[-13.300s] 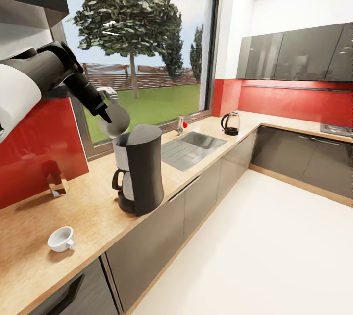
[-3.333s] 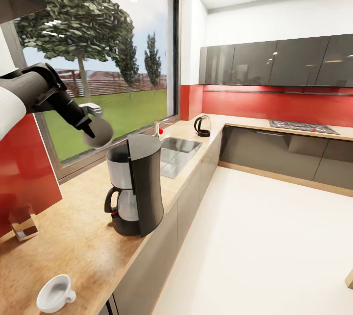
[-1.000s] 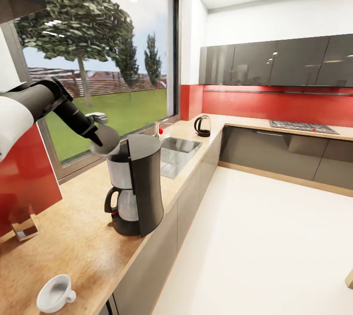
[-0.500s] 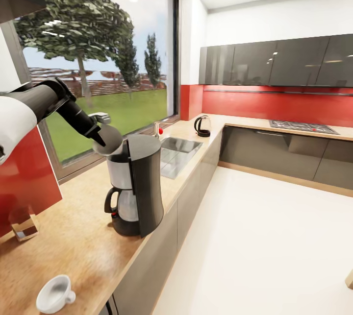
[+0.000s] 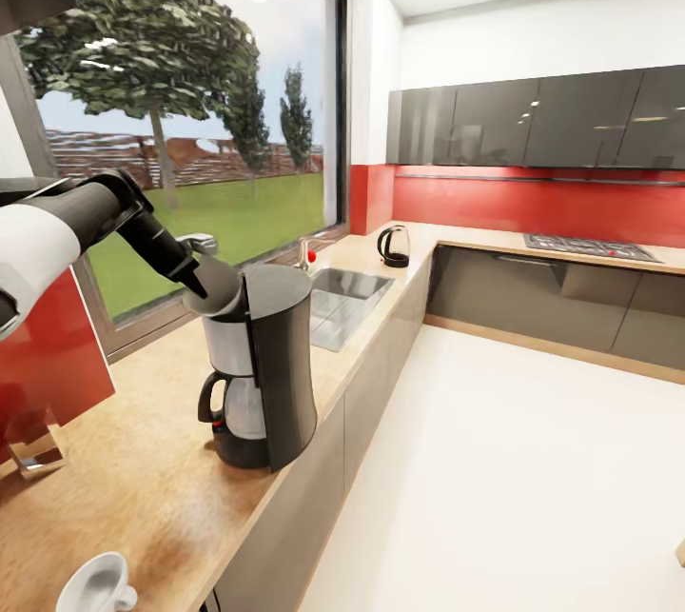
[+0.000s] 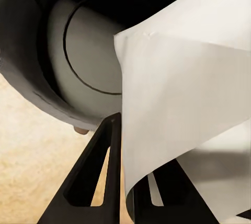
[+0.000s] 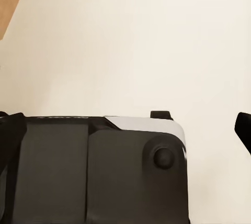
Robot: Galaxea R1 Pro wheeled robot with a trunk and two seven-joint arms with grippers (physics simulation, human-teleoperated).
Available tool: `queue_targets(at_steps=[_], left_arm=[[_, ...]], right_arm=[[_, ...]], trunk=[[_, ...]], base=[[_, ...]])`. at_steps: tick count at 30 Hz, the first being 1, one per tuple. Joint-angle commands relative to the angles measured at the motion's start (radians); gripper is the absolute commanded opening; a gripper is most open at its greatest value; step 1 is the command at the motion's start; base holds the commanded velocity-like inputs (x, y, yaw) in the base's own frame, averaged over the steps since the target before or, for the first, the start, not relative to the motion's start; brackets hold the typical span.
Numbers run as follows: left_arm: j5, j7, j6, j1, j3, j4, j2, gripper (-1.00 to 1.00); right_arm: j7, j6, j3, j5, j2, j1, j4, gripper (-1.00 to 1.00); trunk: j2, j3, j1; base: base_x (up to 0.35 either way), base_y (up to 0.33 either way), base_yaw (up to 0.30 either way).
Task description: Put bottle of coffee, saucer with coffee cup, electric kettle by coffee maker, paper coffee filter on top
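White cup sits at the lower left of the head frame, on the wooden tabletop, with no saucer under it. Past it, left of centre, stands the coffee maker. The left gripper has its jaws clenched on the filter, which hangs at the maker's top rim; in the wrist view the filter sheet lies over the round opening, pinched between the dark fingers. My guess is the paper could slide off the edge or crumple if let go while tilted, since it looks thin and only partly over the opening. The raised lid just beside it may crowd the drop. Farther, centre frame, lie the sink and the kettle, well apart from the maker. The right gripper's jaws are released.
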Motion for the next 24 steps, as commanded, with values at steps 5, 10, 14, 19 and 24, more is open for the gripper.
queue_targets(at_steps=[5, 10, 14, 19, 24], left_arm=[[0.004, -0.003, 0.007, 0.000, -0.008, 0.002, 0.002, -1.00], [0.003, -0.003, 0.007, 0.000, -0.007, 0.003, 0.002, -1.00], [0.003, -0.003, 0.007, 0.000, -0.007, 0.002, 0.002, -1.00], [0.003, -0.003, 0.007, 0.000, -0.007, 0.003, 0.003, -1.00], [0.004, -0.003, 0.007, 0.000, -0.007, 0.002, 0.003, -1.00]], right_arm=[[-0.002, -0.003, 0.000, 0.001, 0.001, 0.000, 0.001, 1.00], [-0.002, -0.003, 0.000, 0.001, 0.001, 0.000, 0.001, 1.00], [-0.002, -0.003, 0.000, 0.001, 0.001, 0.000, 0.001, 1.00], [-0.002, -0.003, 0.000, 0.001, 0.000, 0.000, 0.001, 1.00], [-0.002, -0.003, 0.000, 0.001, 0.001, 0.000, 0.001, 1.00]], trunk=[[-0.001, 0.000, 0.000], [-0.001, 0.000, 0.000], [-0.001, 0.000, 0.000], [-0.001, 0.000, 0.000], [-0.001, 0.000, 0.000]], base=[[0.010, 0.003, 0.000], [0.138, 0.086, 0.000], [0.047, 0.028, 0.000], [0.009, 0.005, 0.000], [0.001, 0.001, 0.000]])
